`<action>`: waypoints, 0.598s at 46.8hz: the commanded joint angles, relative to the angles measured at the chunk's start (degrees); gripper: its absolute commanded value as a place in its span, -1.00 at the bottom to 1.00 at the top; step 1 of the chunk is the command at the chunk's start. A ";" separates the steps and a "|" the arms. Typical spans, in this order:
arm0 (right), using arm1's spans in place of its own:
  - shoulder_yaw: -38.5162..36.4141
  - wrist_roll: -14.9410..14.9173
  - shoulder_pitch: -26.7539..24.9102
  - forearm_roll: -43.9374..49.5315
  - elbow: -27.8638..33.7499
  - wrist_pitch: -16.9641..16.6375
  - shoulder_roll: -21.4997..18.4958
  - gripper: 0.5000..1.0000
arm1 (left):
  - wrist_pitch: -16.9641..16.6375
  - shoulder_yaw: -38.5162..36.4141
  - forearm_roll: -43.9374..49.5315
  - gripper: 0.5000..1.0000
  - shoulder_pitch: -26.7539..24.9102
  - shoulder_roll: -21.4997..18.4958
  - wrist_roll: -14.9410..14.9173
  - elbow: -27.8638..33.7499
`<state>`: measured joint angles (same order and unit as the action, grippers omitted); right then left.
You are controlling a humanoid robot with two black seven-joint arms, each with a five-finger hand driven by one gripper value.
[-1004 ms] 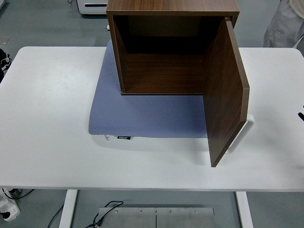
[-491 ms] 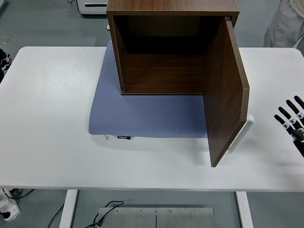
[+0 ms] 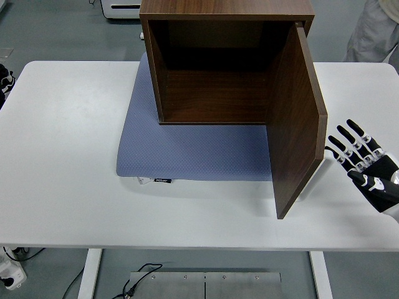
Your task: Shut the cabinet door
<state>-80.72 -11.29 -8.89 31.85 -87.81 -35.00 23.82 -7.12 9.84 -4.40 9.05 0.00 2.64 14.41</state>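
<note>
My right hand (image 3: 368,167), fingers spread and empty, hovers just right of the door (image 3: 298,118), which stands wide open from the cabinet (image 3: 212,62). Seemingly not touching; I should press flat, sweeping leftward.

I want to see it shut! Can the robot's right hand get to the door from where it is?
Probably yes. The right hand, fingers spread, is just to the right of the open door, and only bare table lies between them. It isn't touching yet.
</note>
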 commanded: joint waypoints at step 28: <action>7.77 0.48 4.67 5.06 -0.26 0.00 -4.04 1.00 | 0.00 0.00 0.00 1.00 0.00 0.00 -0.01 0.00</action>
<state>-73.53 -10.90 -4.62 36.70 -88.15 -35.00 20.04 -7.12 9.83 -4.39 9.05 0.00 2.64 14.41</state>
